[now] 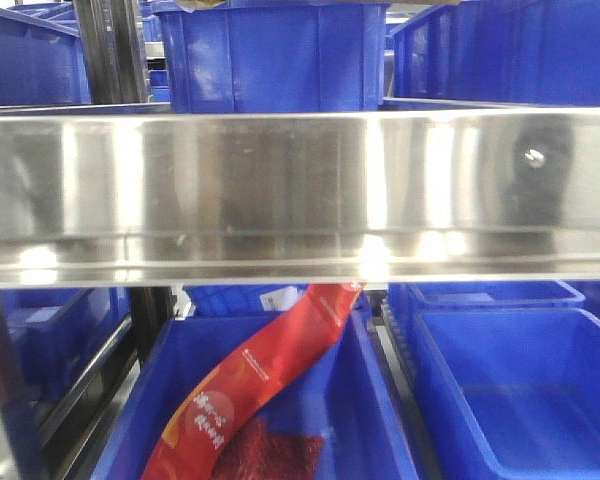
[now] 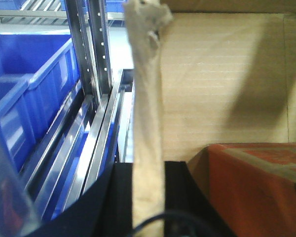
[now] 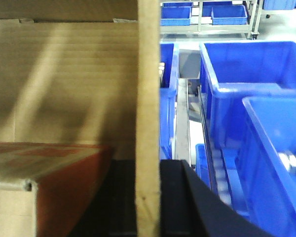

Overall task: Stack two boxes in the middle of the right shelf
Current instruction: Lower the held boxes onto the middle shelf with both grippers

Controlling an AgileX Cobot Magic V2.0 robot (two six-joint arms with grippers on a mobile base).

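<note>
A tan corrugated cardboard box [image 2: 222, 74] is held by both grippers, one on each side wall. My left gripper [image 2: 148, 165] is shut on the box's left wall [image 2: 145, 98], whose far end is crumpled and yellowish. My right gripper [image 3: 148, 163] is shut on the box's right wall [image 3: 148, 74]. Inside the box [image 3: 64, 74] lies a red-orange carton with tape on top, seen in the left wrist view [image 2: 259, 187] and in the right wrist view [image 3: 64, 187]. The shiny steel shelf rim [image 1: 280, 190] with a small screw [image 1: 533, 156] fills the front view. Only a thin strip of the box and no gripper shows there.
Blue plastic bins stand above the rim [image 1: 270, 55] and below it [image 1: 520, 390]. One lower bin [image 1: 375, 420] holds a red packet [image 1: 250, 390]. Steel uprights and rails [image 2: 96, 74] run left of the box. More blue bins [image 3: 246, 98] sit to its right.
</note>
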